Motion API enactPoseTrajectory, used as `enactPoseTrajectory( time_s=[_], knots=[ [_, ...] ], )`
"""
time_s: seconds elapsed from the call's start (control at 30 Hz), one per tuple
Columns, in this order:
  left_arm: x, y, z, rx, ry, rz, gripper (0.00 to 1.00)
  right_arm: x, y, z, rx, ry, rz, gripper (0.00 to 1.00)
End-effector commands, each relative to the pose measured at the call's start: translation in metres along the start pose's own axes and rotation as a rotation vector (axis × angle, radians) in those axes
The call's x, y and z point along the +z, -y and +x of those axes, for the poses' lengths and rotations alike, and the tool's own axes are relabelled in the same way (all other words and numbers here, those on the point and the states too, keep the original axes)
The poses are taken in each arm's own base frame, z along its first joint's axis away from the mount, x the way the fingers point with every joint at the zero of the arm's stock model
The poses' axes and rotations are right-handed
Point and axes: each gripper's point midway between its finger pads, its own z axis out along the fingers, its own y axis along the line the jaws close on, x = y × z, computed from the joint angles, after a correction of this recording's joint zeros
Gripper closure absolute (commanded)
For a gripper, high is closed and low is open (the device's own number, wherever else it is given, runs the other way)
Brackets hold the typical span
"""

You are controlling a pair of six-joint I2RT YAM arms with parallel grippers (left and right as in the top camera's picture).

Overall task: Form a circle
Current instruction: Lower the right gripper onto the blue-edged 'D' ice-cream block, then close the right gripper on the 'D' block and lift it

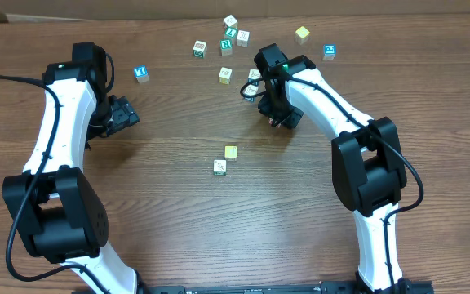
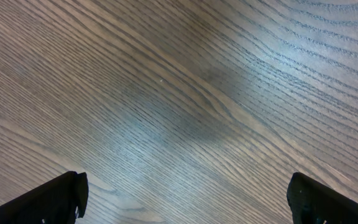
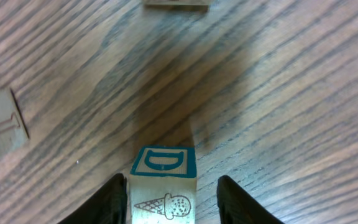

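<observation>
On the wooden table (image 3: 278, 93), straddling the D block (image 3: 163, 163) with the right gripper (image 3: 174, 196), jaws unclamped; left gripper (image 2: 185, 193) splayed, farther off.

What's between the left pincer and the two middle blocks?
Only bare tabletop separates the left pincer from the two blocks, per the overhead view.

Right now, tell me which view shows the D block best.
Right wrist: the D block sits close up between the fingers, its blue D and ice-cream faces readable. Overhead, the right arm seems to cover it; I cannot pick it out. Left wrist shows only table.
</observation>
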Motion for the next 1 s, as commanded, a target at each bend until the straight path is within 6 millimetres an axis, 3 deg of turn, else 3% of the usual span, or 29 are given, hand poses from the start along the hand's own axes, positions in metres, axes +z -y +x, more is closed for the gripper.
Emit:
enactPoseTrajectory(
  time_s=[0.0,0.1,0.17,0.2,0.37,0.53,0.67,0.87,0.97],
  knots=[
    [-0.01,-0.002,-0.006,0.012,0.033,0.002,0.0,0.002,-0.001,0.003,-0.092,-0.021,-0.013,0.53],
    [-0.01,-0.002,-0.006,0.012,0.033,0.002,0.0,0.002,-0.002,0.003,-0.122,-0.025,-0.019,0.58],
    [-0.01,-0.002,-0.006,0.012,0.033,0.002,0.0,0.002,-0.002,0.004,-0.125,-0.027,-0.016,0.74],
    [-0.01,-0.002,-0.006,0.012,0.033,0.003,0.0,0.001,-0.001,0.004,-0.125,-0.029,-0.014,0.75],
    [-0.01,-0.002,-0.006,0.012,0.033,0.002,0.0,-0.011,-0.006,0.006,-0.2,-0.039,-0.056,0.68],
    [-0.01,-0.002,-0.006,0.012,0.033,0.003,0.0,-0.059,-0.006,0.004,-0.316,-0.005,-0.121,0.69],
    [-0.01,-0.002,-0.006,0.012,0.034,0.002,0.0,-0.09,0.003,0.019,-0.383,-0.05,-0.16,0.69],
    [-0.01,-0.002,-0.006,0.012,0.033,0.002,0.0,-0.091,0.019,0.044,-0.469,-0.143,-0.116,0.67],
    [-0.01,-0.002,-0.006,0.012,0.033,0.002,0.0,-0.084,0.017,0.042,-0.473,-0.121,-0.115,0.53]
  ],
)
